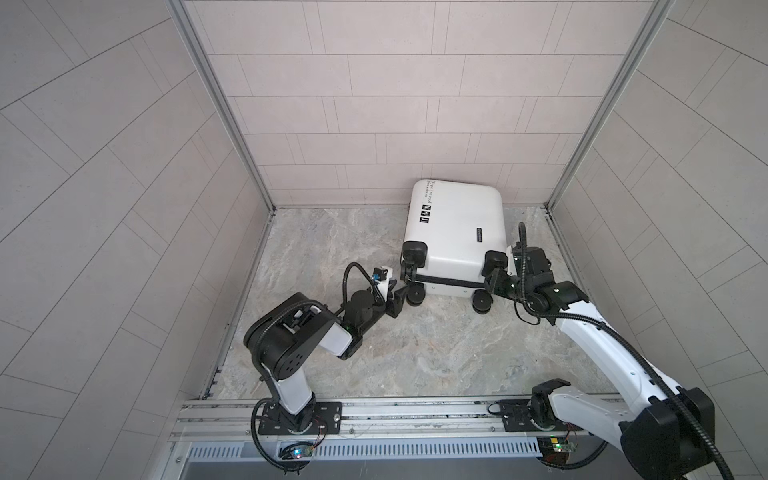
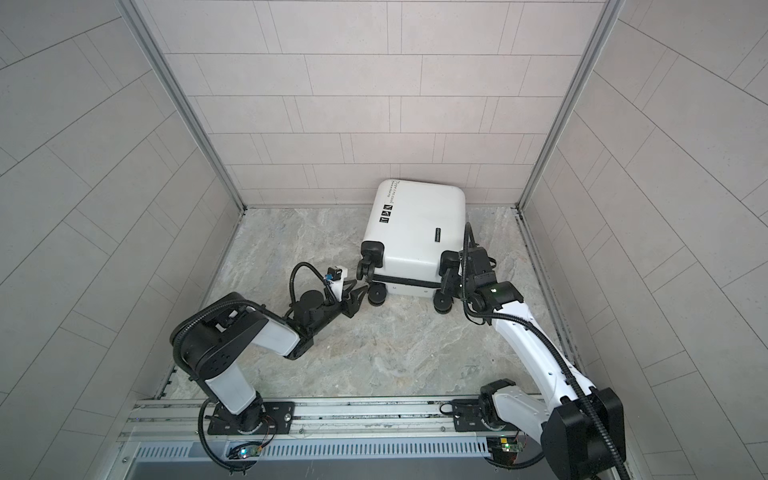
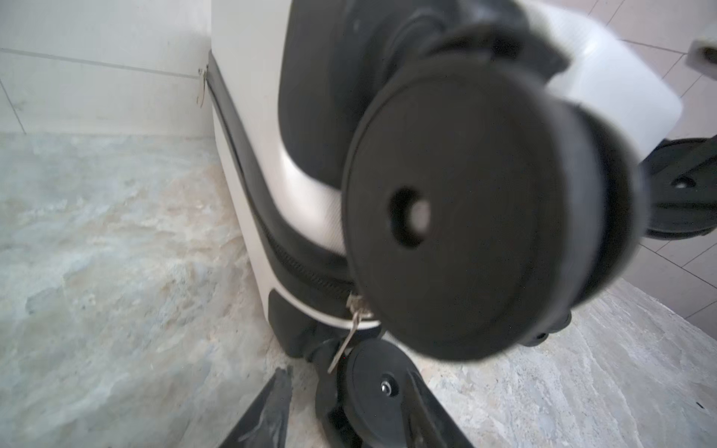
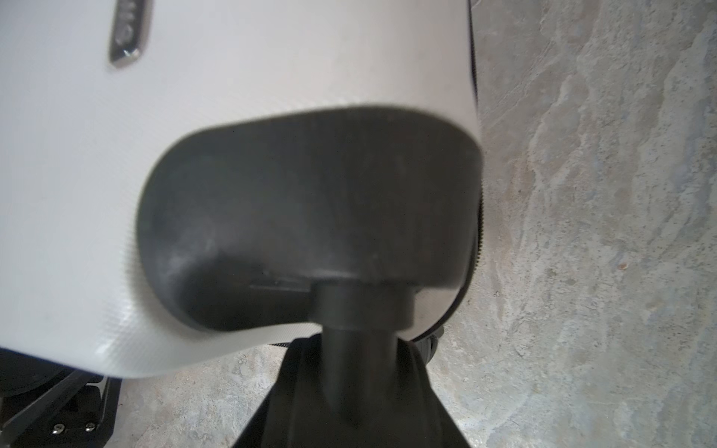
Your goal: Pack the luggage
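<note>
While the right gripper (image 1: 493, 279) clamps the caster stem (image 4: 361, 306) at one corner of the luggage (image 1: 455, 224), the left gripper (image 1: 405, 291) hangs with its jaws apart at the neighbouring corner. A lower wheel (image 3: 374, 388) sits between its fingers (image 3: 267, 407), and the metal zipper pull (image 3: 349, 333) dangles just ahead of the tips. The white case lies closed on its side on the marbled floor (image 1: 374, 353), wheels toward both grippers and far end up by the back wall (image 1: 374, 124). The step in hand appears to be taking the zipper pull. To do it well, the left gripper likely needs to come clear of the wheel and close squarely on the thin tab, near its root, since the tab hangs loose and could slip. Any pull should then run along the zipper band rather than away from it, with the right grip bracing the case against rolling.
</note>
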Robot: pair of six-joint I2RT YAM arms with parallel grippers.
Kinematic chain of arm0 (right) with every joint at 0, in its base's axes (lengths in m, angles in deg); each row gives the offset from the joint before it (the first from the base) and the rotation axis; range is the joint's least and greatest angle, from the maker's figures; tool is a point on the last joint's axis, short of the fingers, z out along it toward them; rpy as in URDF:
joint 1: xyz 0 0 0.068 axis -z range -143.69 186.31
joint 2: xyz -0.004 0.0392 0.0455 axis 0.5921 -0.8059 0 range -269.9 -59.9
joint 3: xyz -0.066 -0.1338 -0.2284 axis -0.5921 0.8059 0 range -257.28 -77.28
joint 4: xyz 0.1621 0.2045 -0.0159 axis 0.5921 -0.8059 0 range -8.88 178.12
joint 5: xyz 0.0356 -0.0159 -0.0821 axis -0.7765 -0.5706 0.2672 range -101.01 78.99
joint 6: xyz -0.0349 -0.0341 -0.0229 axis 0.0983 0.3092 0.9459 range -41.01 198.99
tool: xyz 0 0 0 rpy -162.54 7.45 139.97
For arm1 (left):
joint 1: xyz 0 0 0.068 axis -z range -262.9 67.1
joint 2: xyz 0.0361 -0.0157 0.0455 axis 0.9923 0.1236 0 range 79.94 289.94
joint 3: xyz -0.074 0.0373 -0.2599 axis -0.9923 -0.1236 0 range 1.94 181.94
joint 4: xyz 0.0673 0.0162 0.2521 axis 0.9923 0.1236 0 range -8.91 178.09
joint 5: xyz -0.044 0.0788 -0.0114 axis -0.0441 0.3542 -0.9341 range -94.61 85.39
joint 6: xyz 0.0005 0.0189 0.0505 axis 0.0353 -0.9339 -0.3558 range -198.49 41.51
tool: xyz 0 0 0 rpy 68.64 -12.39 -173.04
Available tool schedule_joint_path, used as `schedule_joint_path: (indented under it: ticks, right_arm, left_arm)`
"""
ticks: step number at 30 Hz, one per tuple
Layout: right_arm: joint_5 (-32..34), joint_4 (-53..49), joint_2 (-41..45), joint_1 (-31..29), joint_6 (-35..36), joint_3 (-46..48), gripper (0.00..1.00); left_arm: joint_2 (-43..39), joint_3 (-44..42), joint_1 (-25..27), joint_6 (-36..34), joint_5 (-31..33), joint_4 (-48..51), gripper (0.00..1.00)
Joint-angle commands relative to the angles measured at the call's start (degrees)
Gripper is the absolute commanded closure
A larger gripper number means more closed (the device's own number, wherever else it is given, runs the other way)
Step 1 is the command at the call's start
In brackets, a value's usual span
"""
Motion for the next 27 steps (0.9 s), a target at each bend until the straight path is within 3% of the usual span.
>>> schedule_joint_path:
  ticks: [1, 27]
  right_arm:
    - [-0.4, -5.8, 1.0, -0.6, 2.0, -1.0, 0.98]
    - [-0.2, -7.3, 1.0, -0.5, 2.5, -2.1, 0.98]
  left_arm:
    - [1.2, 1.4, 0.4, -4.1, 0.5, -3.5, 0.50]
    - [9.5, 7.4, 0.4, -4.8, 0.1, -3.5, 0.67]
